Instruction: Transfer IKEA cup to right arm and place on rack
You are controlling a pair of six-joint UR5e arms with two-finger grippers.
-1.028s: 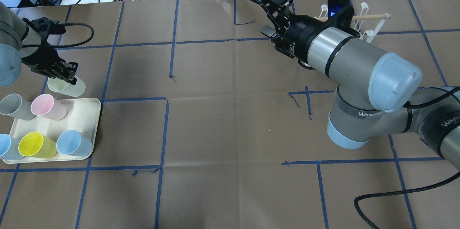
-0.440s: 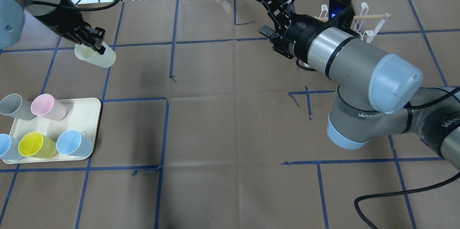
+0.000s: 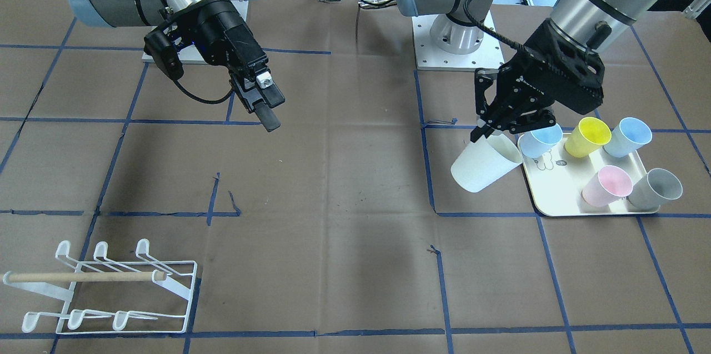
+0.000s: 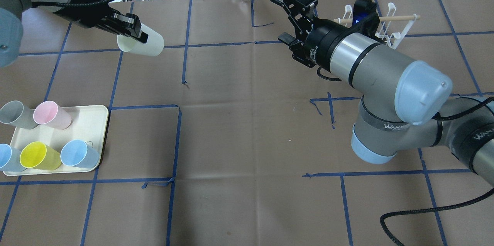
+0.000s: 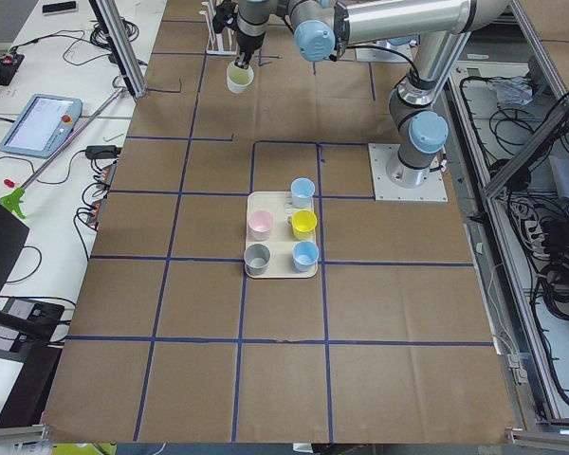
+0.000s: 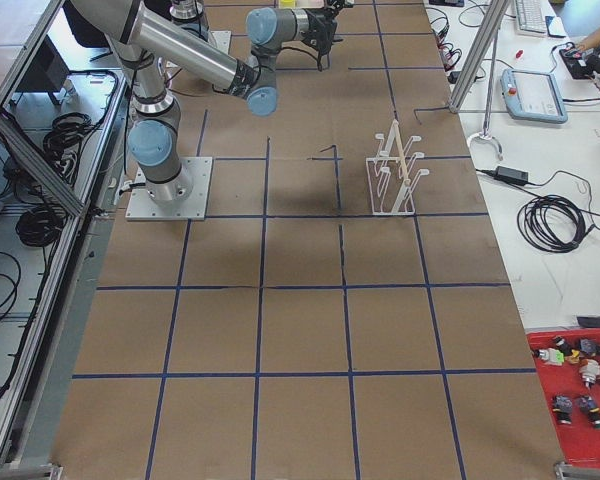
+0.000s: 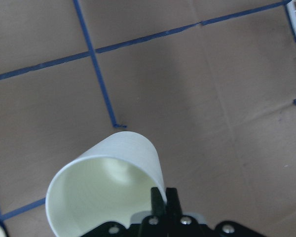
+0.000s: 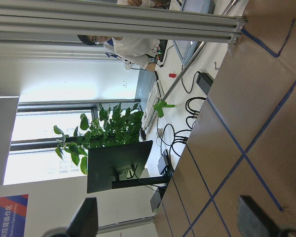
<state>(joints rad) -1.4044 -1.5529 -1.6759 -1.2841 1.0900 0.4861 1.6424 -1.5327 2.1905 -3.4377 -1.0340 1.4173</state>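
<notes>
Cream-white plastic, the IKEA cup [image 4: 143,44] is held tilted in the air above the brown-paper worktop [image 4: 247,122], clear of the tray [image 4: 61,134] on the side facing the rack [image 3: 83,277]. The left claw [image 4: 134,36] is clamped on its rim, and the cup's base points away from the tray. Five coloured cups stand on the tray. The right claw [image 4: 278,18] waits well away from the tray, near the rack, with its fingers spread wide and nothing between them. The rack, far from the tray, carries no cup. The pick-up looks done. The approach to the right claw, the hand-over itself and the placing on a prong all appear to remain.
</notes>
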